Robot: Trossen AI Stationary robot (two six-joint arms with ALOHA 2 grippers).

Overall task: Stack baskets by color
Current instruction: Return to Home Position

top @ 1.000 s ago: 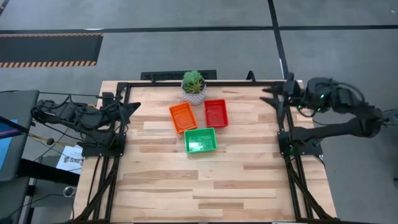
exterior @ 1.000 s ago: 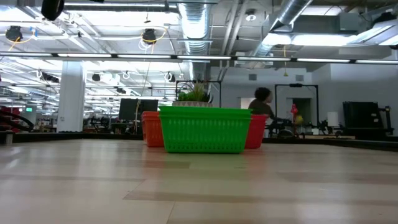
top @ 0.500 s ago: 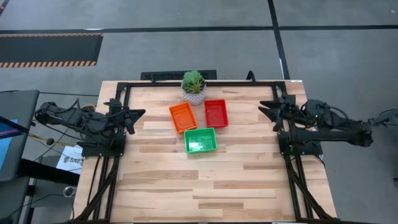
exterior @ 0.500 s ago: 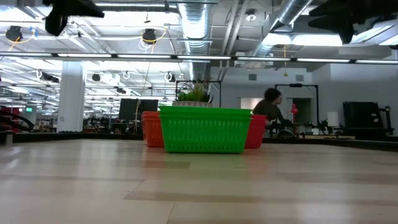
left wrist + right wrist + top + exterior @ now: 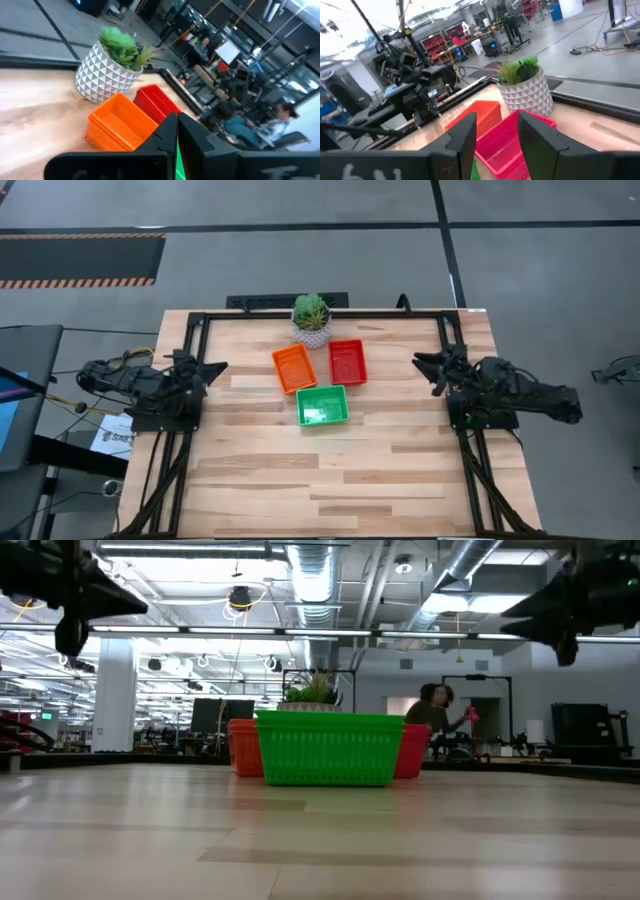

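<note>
Centrally: orange basket (image 5: 294, 368), red basket (image 5: 347, 361), green basket (image 5: 322, 405) near plant (image 5: 311, 319); left fingers (image 5: 167, 137) together, right fingers (image 5: 465, 132) apart.

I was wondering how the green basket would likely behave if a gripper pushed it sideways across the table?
The green basket would probably slide rather than tip, since it sits low and wide on the smooth wooden table. It looks light, with thin slotted plastic walls. Those walls may flex somewhat if squeezed.

left arm (image 5: 140, 380) folded, jaws closed | right arm (image 5: 520, 392) folded, jaws parted
</note>
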